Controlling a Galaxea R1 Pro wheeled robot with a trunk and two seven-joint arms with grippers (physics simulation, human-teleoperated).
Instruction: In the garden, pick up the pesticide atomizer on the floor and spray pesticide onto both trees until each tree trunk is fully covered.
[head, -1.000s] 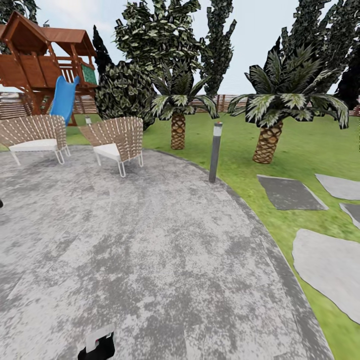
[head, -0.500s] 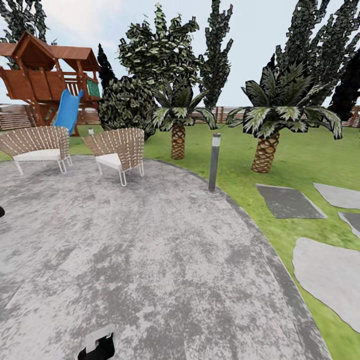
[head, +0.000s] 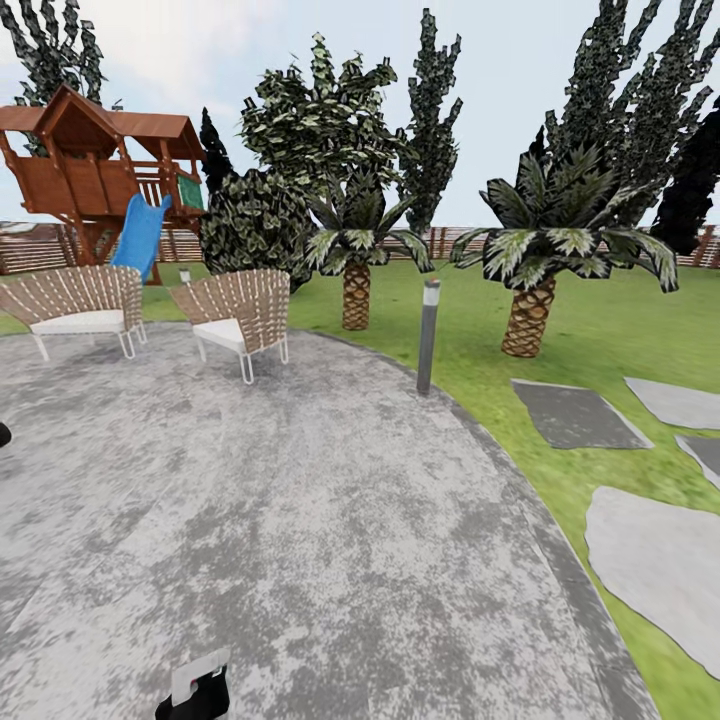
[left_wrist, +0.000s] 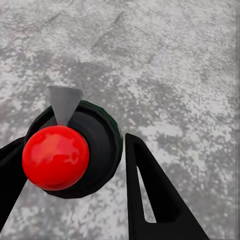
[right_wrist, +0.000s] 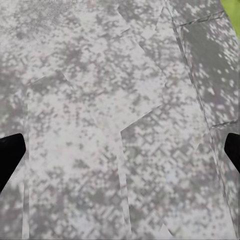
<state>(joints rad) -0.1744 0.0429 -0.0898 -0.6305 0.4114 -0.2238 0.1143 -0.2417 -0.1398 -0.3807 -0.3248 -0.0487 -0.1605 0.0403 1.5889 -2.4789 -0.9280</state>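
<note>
The left gripper (left_wrist: 75, 175) has its fingers pinching the atomizer (left_wrist: 70, 150) for carrying across the patio (head: 300, 520); the right gripper (right_wrist: 120, 155) has its fingers spread, free.

**Atomizer in hand; lawn ahead**

The black round pesticide atomizer (left_wrist: 102, 145), with a red round knob and a grey cone at its end, sits between the jaws of the left gripper (left_wrist: 75, 142) above grey paving. A white and black part of the robot's arm shows low in the head view. The garden's green grass lawn (head: 600, 320) lies beyond, bounded by a brown slatted fence (head: 30, 250).
</note>
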